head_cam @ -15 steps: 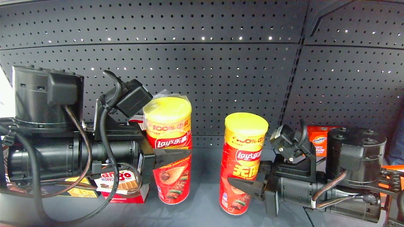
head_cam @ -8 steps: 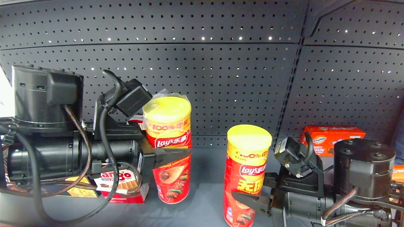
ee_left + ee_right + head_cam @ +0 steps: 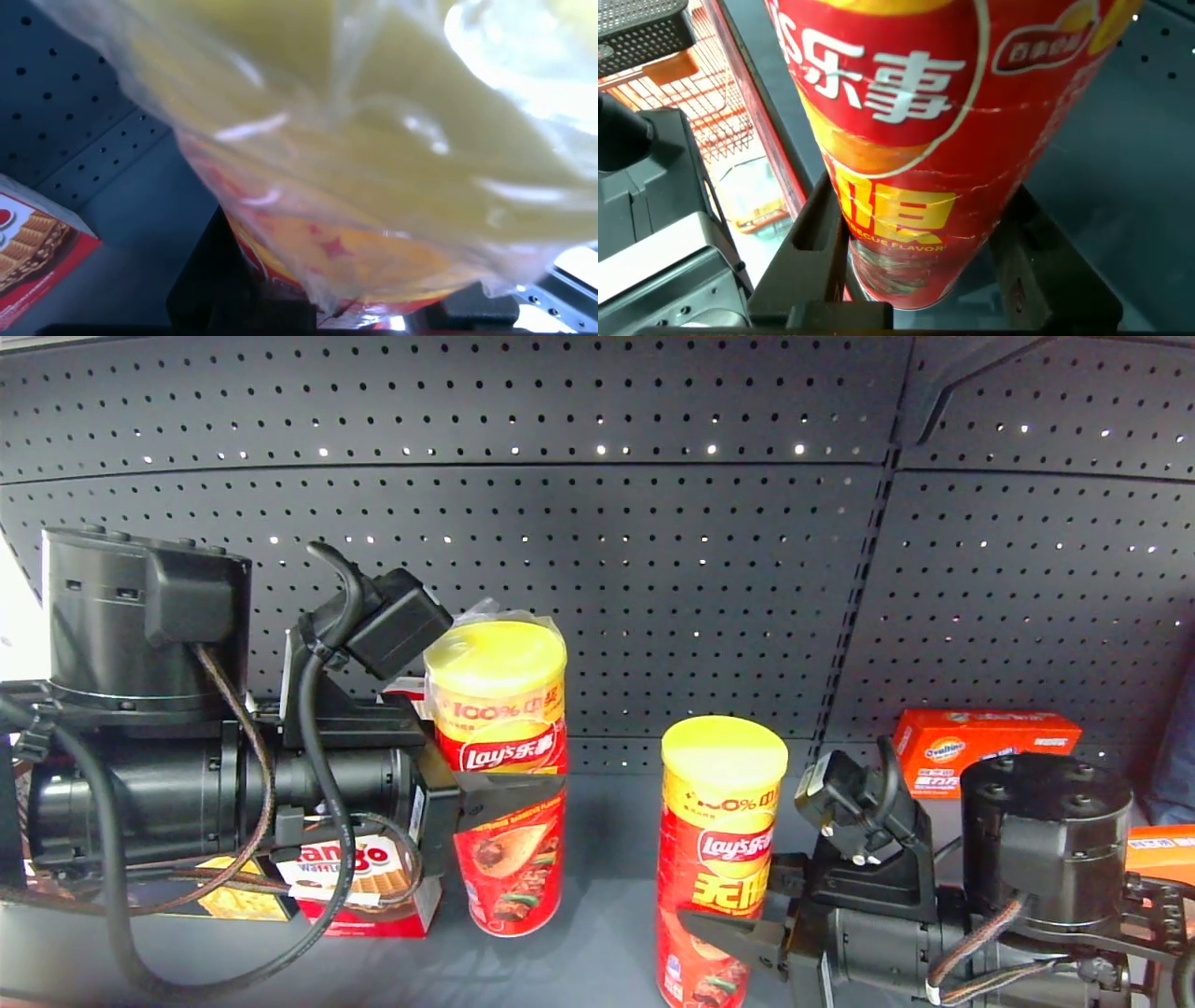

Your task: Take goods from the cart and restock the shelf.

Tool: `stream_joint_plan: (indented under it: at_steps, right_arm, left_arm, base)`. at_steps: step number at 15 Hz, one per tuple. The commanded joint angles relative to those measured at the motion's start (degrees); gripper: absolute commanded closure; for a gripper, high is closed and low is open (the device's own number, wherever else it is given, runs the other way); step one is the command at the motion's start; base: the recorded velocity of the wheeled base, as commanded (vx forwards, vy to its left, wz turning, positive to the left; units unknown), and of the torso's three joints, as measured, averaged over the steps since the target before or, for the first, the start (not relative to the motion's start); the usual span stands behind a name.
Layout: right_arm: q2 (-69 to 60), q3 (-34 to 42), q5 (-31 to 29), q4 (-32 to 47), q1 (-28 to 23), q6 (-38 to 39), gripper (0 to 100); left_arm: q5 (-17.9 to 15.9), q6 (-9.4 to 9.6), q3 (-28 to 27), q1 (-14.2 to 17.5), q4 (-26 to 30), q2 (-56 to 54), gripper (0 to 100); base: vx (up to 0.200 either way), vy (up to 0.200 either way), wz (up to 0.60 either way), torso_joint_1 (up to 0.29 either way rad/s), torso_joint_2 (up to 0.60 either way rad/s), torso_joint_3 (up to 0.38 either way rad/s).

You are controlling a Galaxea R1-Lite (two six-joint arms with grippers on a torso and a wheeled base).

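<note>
Left gripper (image 3: 515,791) fingers pinch left can (image 3: 499,705), right gripper (image 3: 717,919) fingers pinch right can (image 3: 721,803), open shelf (image 3: 607,887) between them.

I count two chip cans, the left can (image 3: 499,709) and the right can (image 3: 721,803), one gripped in each of my two pincers, left pincer (image 3: 509,795) and right pincer (image 3: 719,919). Left of the left can: one wafer box (image 3: 373,887), one yellow packet (image 3: 233,899). Far to its right: two orange boxes (image 3: 980,747)

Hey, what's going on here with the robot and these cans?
The robot is restocking a dark grey metal shelf. Its left gripper is clamped on a red cylindrical chip can with a yellow lid, upright beside a red wafer box. Its right gripper grips a second identical chip can nearer the shelf's front edge. An orange carton sits farther back on the right.
</note>
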Motion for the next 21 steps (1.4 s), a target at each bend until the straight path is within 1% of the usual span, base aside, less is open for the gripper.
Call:
stream_joint_plan:
  at_steps: [1,10,11,15,21]
  right_arm:
    - [1.5,0.0,0.1,-0.6,0.0,-0.1,100]
    - [3.8,-0.3,0.1,-1.5,0.1,-0.3,100]
    - [3.8,-0.2,0.1,-1.5,0.1,-0.3,0]
    - [2.9,0.5,-0.1,-1.6,0.0,-0.3,0]
    - [-0.7,4.0,-0.3,-1.5,0.1,-0.3,0]
  left_arm:
    - [0.0,-0.01,0.0,0.0,-0.1,0.2,100]
    - [0.0,-0.01,0.1,0.0,-0.1,0.4,100]
    - [0.0,-0.01,0.1,0.0,-0.1,0.4,100]
    - [0.0,-0.01,0.3,-0.1,-0.1,0.3,100]
    - [0.0,-0.01,0.4,-0.1,0.0,-0.2,100]
  base:
    - [0.0,0.0,0.0,0.0,0.0,0.0]
    - [0.0,0.0,0.0,0.0,0.0,0.0]
    - [0.0,0.0,0.0,0.0,0.0,0.0]
    - [0.0,0.0,0.0,0.0,0.0,0.0]
    - [0.0,0.0,0.0,0.0,0.0,0.0]
